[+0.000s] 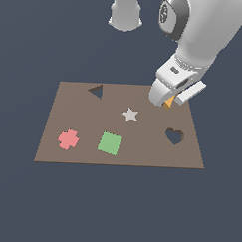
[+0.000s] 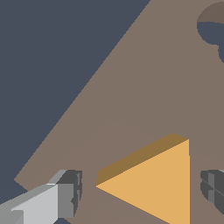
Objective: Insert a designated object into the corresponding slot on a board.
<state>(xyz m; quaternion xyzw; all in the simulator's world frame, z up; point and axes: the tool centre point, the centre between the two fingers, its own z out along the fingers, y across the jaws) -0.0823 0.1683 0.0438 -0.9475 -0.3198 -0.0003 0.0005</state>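
**Orange triangle between parted fingers at the board's far corner**

Dark slate-blue ground fills everything we see around the work area, flat and featureless. On it lies the brown board (image 1: 141, 154), a wide rectangle that takes up the middle of the exterior view. Above its far corner on the exterior view's right we find the white arm (image 1: 206, 32), reaching down from the upper right, with a second pale cylindrical part of the robot (image 1: 126, 13) at the top edge.

The gripper (image 1: 168, 101) sits low over that far corner. In the wrist view we see its two fingers (image 2: 65, 194) standing apart, one on each side of the orange triangular block (image 2: 157, 183), with a visible gap between each pad and the block. The block rests flat on the board between them; in the exterior view only a sliver of orange shows below the hand.

On the board we count, by size, a green square (image 1: 110, 143) near the front middle, a pink cross-shaped piece (image 1: 68, 139) toward the exterior view's left, a dark heart-shaped cutout (image 1: 174, 136) near the right side, the dark triangle-shaped slot (image 1: 96, 91) at the far edge left of centre, and a small grey star (image 1: 130, 114) in the middle. The slot lies well apart from the block, with the star roughly between them.
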